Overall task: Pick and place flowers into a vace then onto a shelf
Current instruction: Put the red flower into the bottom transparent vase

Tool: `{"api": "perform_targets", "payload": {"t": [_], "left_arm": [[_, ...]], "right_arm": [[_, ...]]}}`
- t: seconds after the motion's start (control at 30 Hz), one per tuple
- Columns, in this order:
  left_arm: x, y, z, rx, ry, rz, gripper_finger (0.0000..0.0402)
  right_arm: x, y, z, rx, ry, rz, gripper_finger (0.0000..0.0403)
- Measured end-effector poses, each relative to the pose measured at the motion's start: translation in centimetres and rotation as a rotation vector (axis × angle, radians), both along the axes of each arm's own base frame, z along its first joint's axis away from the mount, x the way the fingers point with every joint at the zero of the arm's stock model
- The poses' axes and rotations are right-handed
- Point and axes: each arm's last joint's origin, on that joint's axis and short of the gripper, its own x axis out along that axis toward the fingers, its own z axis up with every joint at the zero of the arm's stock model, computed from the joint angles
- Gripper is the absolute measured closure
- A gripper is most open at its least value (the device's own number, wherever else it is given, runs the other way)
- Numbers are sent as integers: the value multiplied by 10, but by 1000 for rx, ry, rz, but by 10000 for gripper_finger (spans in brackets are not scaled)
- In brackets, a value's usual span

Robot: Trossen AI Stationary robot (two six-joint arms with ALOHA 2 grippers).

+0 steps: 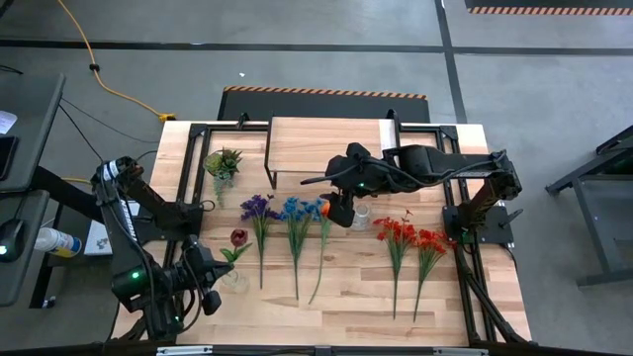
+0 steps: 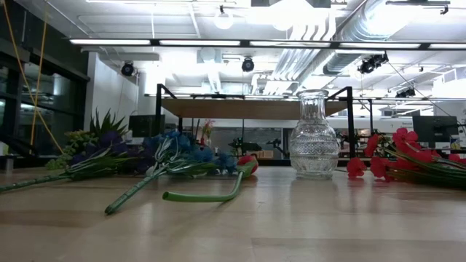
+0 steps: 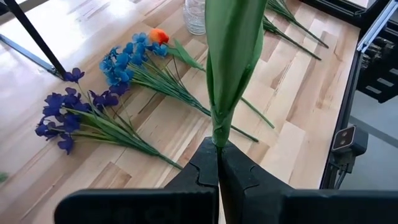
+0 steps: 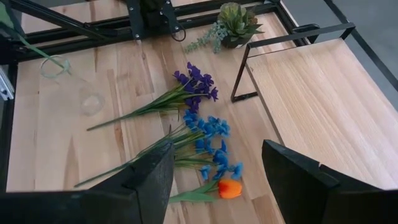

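Down at the near left of the table, the left gripper (image 1: 220, 282) is pinched tight on a green stem with a dark red bloom (image 1: 238, 237); in its wrist view the fingers (image 3: 205, 171) meet on the stem and the broad leaf (image 3: 233, 56) blocks much of the scene, so the bloom itself is cut off there. Just beside that gripper a second clear vase (image 1: 235, 282) is faint against the wood and hard to make out from above.

The right gripper (image 1: 341, 206) hangs over the middle of the table with its jaws spread and nothing between them, above the orange flower (image 4: 229, 188) and next to the clear glass vase (image 2: 314, 135), which stands upright. Its arm hides part of the shelf (image 1: 326, 138) at the far middle edge.

On the wood lie the purple flowers (image 1: 259, 208) and blue flowers (image 1: 297, 210) left of centre, stems pointing to the near edge, and the red flowers (image 1: 410, 235) to the right, cut off at the picture's edge in the low view. The small spiky plant (image 1: 224, 161) sits just left of the shelf.

Bare table (image 1: 346, 287) lies between the blue and red stems, and along the near edge.
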Motion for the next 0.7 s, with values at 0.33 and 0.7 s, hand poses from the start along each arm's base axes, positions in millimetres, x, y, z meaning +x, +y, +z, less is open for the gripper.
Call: {"api": "perform_targets", "payload": {"t": [0.33, 0.7], "left_arm": [[0, -1, -1, -38, 20, 8, 360], [0, -2, -1, -45, 21, 10, 357]], "right_arm": [[0, 0, 0, 0, 0, 0, 171], [0, 0, 0, 0, 1, 0, 171]]}}
